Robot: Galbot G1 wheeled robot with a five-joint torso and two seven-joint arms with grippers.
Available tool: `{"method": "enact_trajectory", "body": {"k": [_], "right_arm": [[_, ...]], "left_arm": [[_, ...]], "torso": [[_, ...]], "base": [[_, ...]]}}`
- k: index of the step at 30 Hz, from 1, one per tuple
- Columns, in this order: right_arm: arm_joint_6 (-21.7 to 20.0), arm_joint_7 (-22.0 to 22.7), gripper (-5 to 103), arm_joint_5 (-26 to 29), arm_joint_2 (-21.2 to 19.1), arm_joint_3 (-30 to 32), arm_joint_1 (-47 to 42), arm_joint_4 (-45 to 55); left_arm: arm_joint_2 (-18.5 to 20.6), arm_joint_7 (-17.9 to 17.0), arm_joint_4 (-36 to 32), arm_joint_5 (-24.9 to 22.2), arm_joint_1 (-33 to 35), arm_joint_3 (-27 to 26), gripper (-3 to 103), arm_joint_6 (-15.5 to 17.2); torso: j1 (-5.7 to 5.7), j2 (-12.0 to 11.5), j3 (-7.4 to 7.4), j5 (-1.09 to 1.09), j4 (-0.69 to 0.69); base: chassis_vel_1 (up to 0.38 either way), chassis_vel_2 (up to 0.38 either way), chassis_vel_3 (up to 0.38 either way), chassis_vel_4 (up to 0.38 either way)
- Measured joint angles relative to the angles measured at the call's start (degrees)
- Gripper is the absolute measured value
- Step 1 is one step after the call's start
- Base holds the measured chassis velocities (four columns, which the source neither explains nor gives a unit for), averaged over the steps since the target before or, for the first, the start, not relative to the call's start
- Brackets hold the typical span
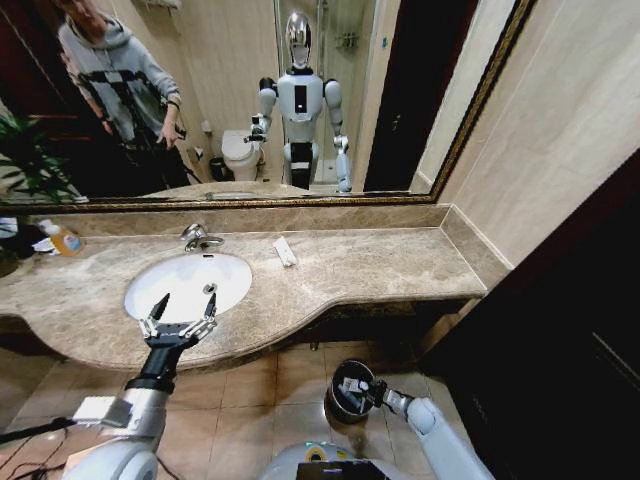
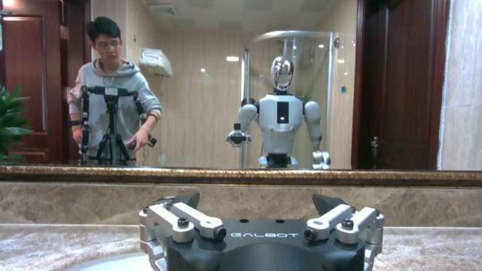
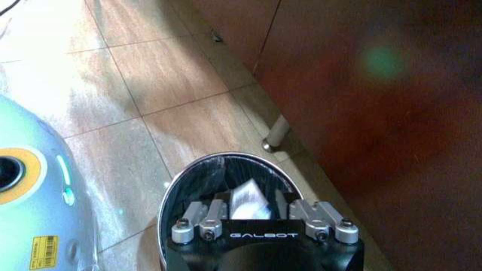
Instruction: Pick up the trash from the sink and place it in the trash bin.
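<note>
The white oval sink [image 1: 230, 280] is set in the beige marble counter, with a chrome faucet [image 1: 197, 238] behind it. My left gripper [image 1: 184, 300] hangs open over the basin's front rim, nothing between its fingers; in the left wrist view this gripper [image 2: 256, 199] faces the mirror above the basin edge [image 2: 105, 263]. Down on the floor, my right gripper [image 1: 368, 388] is over the black trash bin [image 1: 343, 403]. In the right wrist view it [image 3: 251, 197] is opening above a small white packet [image 3: 249, 203] of trash in the bin's dark liner [image 3: 188, 186].
A flat white packet [image 1: 285, 250] lies on the counter [image 1: 380, 265] right of the faucet. An orange-yellow soap bottle [image 1: 65, 240] stands at the far left. A dark wooden cabinet [image 3: 362, 113] rises close beside the bin. My base [image 3: 30, 186] is on its other side.
</note>
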Motion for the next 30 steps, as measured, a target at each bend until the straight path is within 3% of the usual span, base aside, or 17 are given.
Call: {"method": "enact_trajectory", "body": {"k": [1,3,4,6,10,16,24,28,30], "right_arm": [[0.0,0.0,41,0.0,0.0,0.0,0.0,0.0],[-0.1,0.0,51,0.2,0.0,0.0,0.0,0.0],[-0.2,0.0,51,0.2,-0.1,0.1,-0.1,0.1],[-0.2,0.0,63,0.3,-0.3,0.2,-0.4,0.3],[-0.2,0.0,73,0.4,-0.6,0.4,-0.7,0.6],[-0.2,-0.1,98,0.7,-1.0,0.8,-1.9,2.2],[-1.0,-1.2,100,3.2,-2.8,2.3,-3.2,6.4],[-0.3,-2.1,100,7.2,-4.3,4.1,-5.0,10.4],[0.4,-2.9,100,13.0,-5.0,6.1,-6.7,14.0]], "left_arm": [[0.0,0.0,0.0,0.0,0.0,0.0,100,0.0],[0.0,0.0,0.0,0.0,0.0,0.0,100,0.0],[0.0,0.0,0.0,0.0,0.0,0.0,100,0.0],[0.0,0.0,0.0,0.0,0.0,0.0,100,0.0],[0.0,0.0,0.0,0.0,0.0,0.0,100,0.0],[0.0,0.0,0.0,0.0,0.0,0.0,100,0.0],[0.0,0.0,0.0,0.0,0.0,0.0,100,0.0],[0.0,0.0,0.0,0.0,0.0,0.0,100,0.0],[0.0,0.0,0.0,0.0,0.0,0.0,100,0.0]], "torso": [[0.00,0.0,0.00,0.00,0.00],[0.00,0.0,0.00,0.00,0.00],[0.00,0.0,0.00,0.00,0.00],[0.00,0.0,0.00,0.01,0.00],[0.00,0.0,0.00,0.00,0.00],[0.00,0.0,0.00,0.01,0.00],[0.00,0.0,0.00,0.00,0.00],[0.00,0.0,0.00,0.01,0.00],[0.00,0.0,0.00,0.01,0.00]], "base": [[0.000,0.000,0.000,0.000],[0.000,0.000,0.000,0.000],[0.000,0.000,0.000,0.000],[0.000,0.000,0.000,0.000],[0.000,0.000,0.000,0.000],[0.000,0.000,0.000,0.000],[0.000,0.000,0.000,0.000],[0.000,0.000,0.000,0.000],[0.000,0.000,0.000,0.000]]}}
